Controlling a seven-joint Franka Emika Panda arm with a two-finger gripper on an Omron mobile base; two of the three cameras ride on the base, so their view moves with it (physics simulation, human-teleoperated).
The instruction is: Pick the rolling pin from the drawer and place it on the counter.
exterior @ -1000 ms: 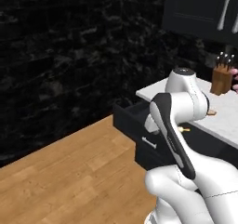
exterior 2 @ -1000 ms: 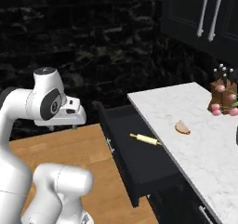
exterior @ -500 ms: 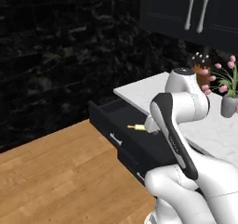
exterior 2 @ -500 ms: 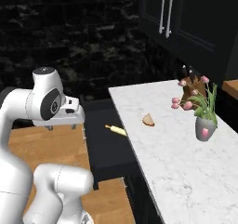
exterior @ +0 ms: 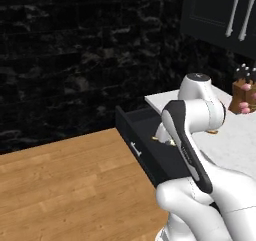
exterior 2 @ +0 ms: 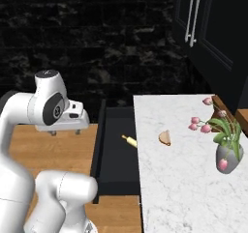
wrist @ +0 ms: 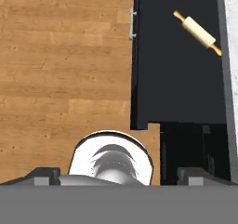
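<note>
Hand view: we see the rolling pin point(wrist: 197, 32) lying at a slant in the open drawer point(wrist: 176, 79), beside the counter point(exterior 2: 184, 179); our gripper point(wrist: 117, 174) hangs wide open, empty, above the wooden floor point(wrist: 60, 65).

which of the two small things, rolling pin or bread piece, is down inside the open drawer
The rolling pin: it lies on the dark floor of the drawer, close under the counter edge. The brown bread piece sits up on the marble.
</note>
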